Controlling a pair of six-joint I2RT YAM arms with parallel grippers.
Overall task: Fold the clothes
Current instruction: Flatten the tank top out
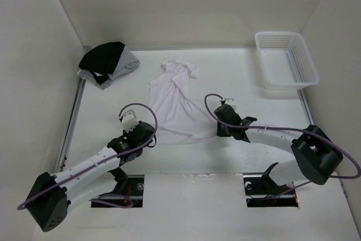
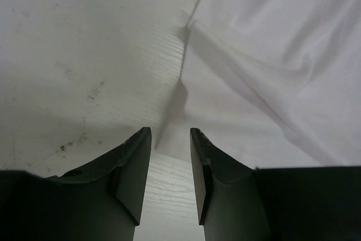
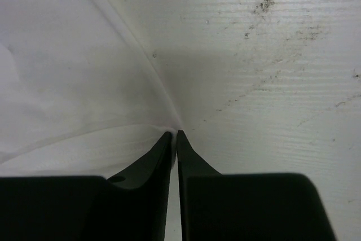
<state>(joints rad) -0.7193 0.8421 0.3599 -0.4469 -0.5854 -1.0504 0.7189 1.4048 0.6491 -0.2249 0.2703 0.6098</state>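
Two grippers sit at the lower corners of the T-shirt (image 1: pixel 176 105), which lies crumpled and only partly spread at the centre of the table (image 1: pixel 248 159), its collar end bunched toward the top of the overhead view.

The left gripper (image 2: pixel 170 131) is at the shirt's lower left corner with its fingers (image 2: pixel 135 162) spread apart. The corner of the shirt shows between them, with bare tabletop below it. In the left wrist view the cloth fills the upper right of the frame and its edge runs down into the gap between the tips without touching them.

The right gripper (image 3: pixel 174 132) is at the lower right corner. Its fingers are pressed almost together, and the hem is drawn to a point right at their tips, so they appear to pinch the corner of the fabric. The rest of the shirt spreads across the left half of that frame.

Well apart from both grippers, a black and grey bundle (image 1: pixel 107 60) lies at the upper left of the overhead view and a white basket (image 1: pixel 276 34) at the upper right.
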